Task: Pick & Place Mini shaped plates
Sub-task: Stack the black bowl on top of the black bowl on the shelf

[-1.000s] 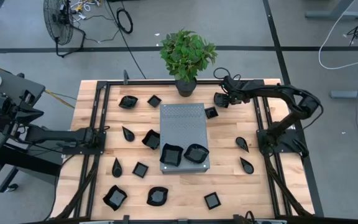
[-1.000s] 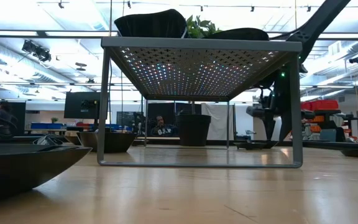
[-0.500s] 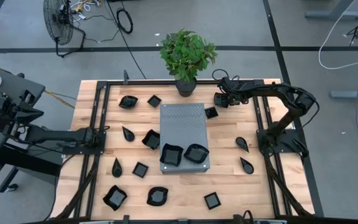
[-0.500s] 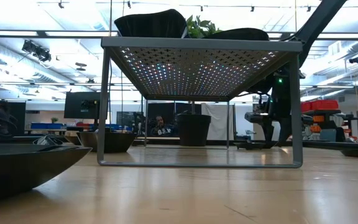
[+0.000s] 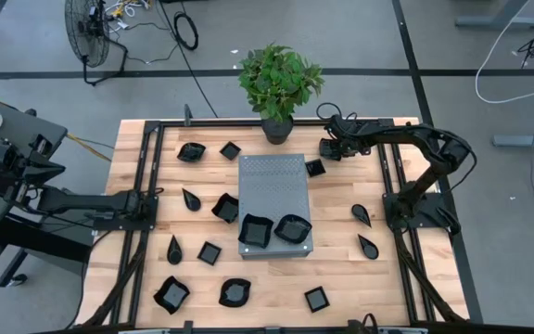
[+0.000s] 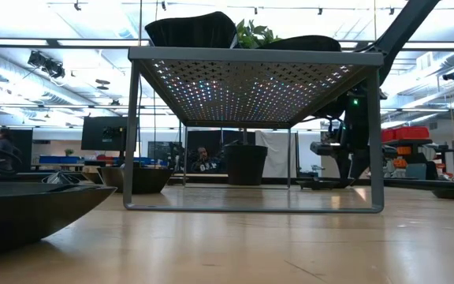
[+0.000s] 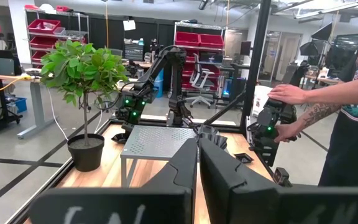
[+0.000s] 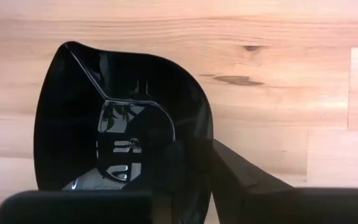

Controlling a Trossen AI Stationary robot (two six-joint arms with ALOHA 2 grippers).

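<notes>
1. We judge the step in hand to be a pick: the right tool is down at the far right of the counter, with the rim of a mini shaped plate between its fingers.
2. One finger sits inside the dish and one outside; whether the rim is firmly clamped we cannot tell.
3. The left tool waits at the counter's left edge, pressed together with nothing in it.
4. Two plates already sit on the grey perforated stand; others lie scattered on the counter.
5. Next, we expect the grip must be firm, followed by a straight lift and a carry toward the stand.
</notes>
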